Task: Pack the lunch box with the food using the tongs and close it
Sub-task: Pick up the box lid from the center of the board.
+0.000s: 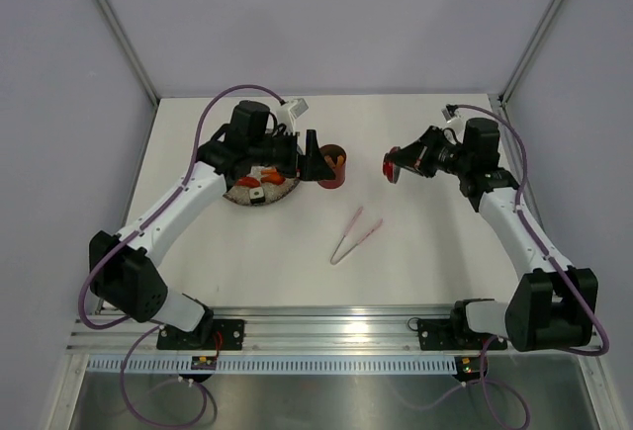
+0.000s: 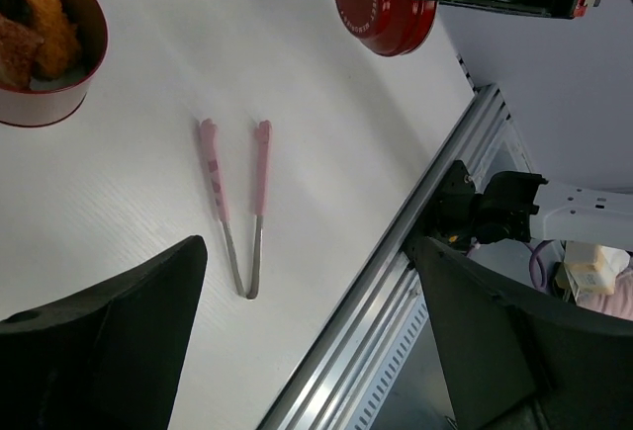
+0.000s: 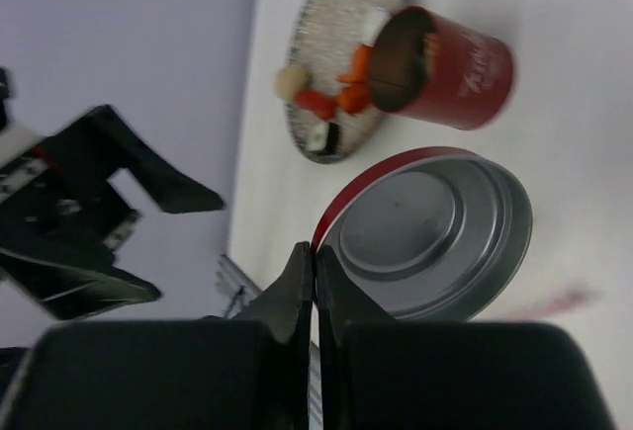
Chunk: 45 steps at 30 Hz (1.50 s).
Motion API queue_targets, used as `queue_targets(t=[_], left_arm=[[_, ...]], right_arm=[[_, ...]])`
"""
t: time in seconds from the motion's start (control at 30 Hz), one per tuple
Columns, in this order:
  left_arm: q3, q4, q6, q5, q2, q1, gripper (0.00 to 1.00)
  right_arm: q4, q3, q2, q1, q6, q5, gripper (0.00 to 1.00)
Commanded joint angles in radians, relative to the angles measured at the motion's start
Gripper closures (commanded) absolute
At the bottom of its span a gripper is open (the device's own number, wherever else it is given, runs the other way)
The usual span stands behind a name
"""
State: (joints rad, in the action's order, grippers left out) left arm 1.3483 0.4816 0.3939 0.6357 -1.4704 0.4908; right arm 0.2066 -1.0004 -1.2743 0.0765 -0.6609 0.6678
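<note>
Tongs [image 1: 356, 235] lie loose on the white counter [image 1: 247, 272] at the centre of the top view. Above them the open lunch box [image 1: 334, 167] stands just beside the plate [image 1: 259, 191], with the left gripper [image 1: 315, 158] close by. Right of centre, the right gripper [image 1: 401, 162] holds the lid [image 1: 390, 167].

Left wrist view: the left gripper is spread wide with nothing between its fingers, and the tongs lie left of centre.

Right wrist view: the right gripper is pinched tight on the lid's rim at centre, and food [image 3: 318, 104] sits on the plate at top.

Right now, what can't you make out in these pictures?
Top view: the left gripper and its arm cover much of the plate, so the food there can't be counted.
Left wrist view: the frame edge cuts off the lunch box.
Right wrist view: the tongs are just a pink blur.
</note>
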Motion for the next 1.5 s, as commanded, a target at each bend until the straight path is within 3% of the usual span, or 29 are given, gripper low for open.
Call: queue_targets(t=[0.0,0.1,0.33,0.47,0.57,0.73,1.03,1.37,1.47], left_arm=[[-0.038,-0.152,0.049,0.082,0.047,-0.004,0.1],[-0.055,-0.192,0.071,0.11,0.05,-0.004,0.09],[-0.098,-0.296,0.146,0.114,0.071,-0.008,0.07],[-0.167,-0.472,0.267,0.117,0.102,-0.049,0.06],[-0.222,-0.59,0.339,0.14,0.13,-0.075,0.07],[-0.206,-0.598,0.345,0.162,0.137,-0.08,0.06],[-0.121,-0.712,0.459,0.246,0.016,-0.057,0.01],[0.086,-0.457,0.346,0.245,-0.103,0.032,0.01],[0.11,-0.399,0.318,0.231,-0.11,0.041,0.01]], right_arm=[[-0.387,0.072,0.01,-0.003,-0.268,0.285,1.0],[-0.774,0.163,0.003,-0.001,-0.463,0.361,1.0],[-1.383,0.246,-0.063,-0.003,-0.859,0.383,1.0],[-1.741,0.263,-0.155,-0.001,-1.139,0.349,1.0],[-1.77,0.266,-0.185,0.0,-1.139,0.348,1.0],[-1.77,0.27,-0.163,0.0,-1.125,0.365,1.0],[-1.77,0.24,-0.125,0.003,-1.126,0.388,1.0],[-1.757,0.236,-0.119,0.022,-1.105,0.414,1.0],[-1.673,0.235,-0.102,0.032,-1.039,0.423,1.0]])
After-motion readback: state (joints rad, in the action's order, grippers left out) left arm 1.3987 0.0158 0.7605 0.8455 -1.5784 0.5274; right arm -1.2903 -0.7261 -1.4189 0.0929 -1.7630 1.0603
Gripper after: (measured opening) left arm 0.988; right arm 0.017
